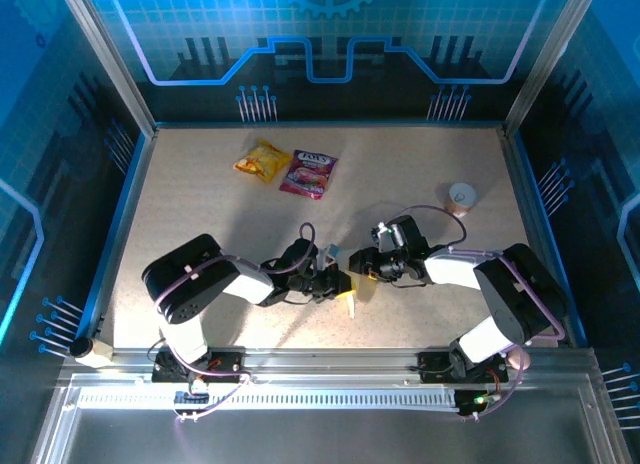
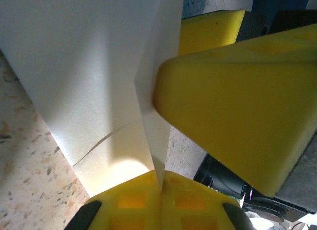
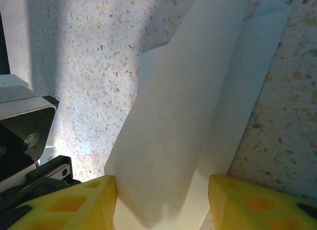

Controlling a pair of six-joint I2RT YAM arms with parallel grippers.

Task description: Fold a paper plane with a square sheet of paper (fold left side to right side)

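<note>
So, on the far left, the left arm (image 1: 200, 284) reaches from its base toward the middle of the table (image 1: 420, 164). Farther back on the table lie a yellow snack packet (image 1: 262, 161) and, just beside it on the right, a pink snack packet (image 1: 308, 173). They are well apart from both claws.

Next comes the left gripper (image 2: 161, 183), near the middle of the table. Its two yellow fingers are clenched tight together, and the bottom edge of the white paper (image 2: 89, 66) is pinched in the thin line between them. The paper is folded, with a sharp crease running up from that pinch. It stands up from the claw, and a small curved crease marks its left part.

Just to the right, the right gripper (image 3: 163, 190) meets the left one, nose to nose. One of its big yellow fingers (image 2: 237, 116) touches the paper at the crease. In the right wrist view its two fingers sit apart, and a long folded strip of the paper fills the gap between them. I cannot tell if they are squeezing the paper or just sitting around it.

Far to the right and farther back stands a small round white cup (image 1: 462, 195), alone.
</note>
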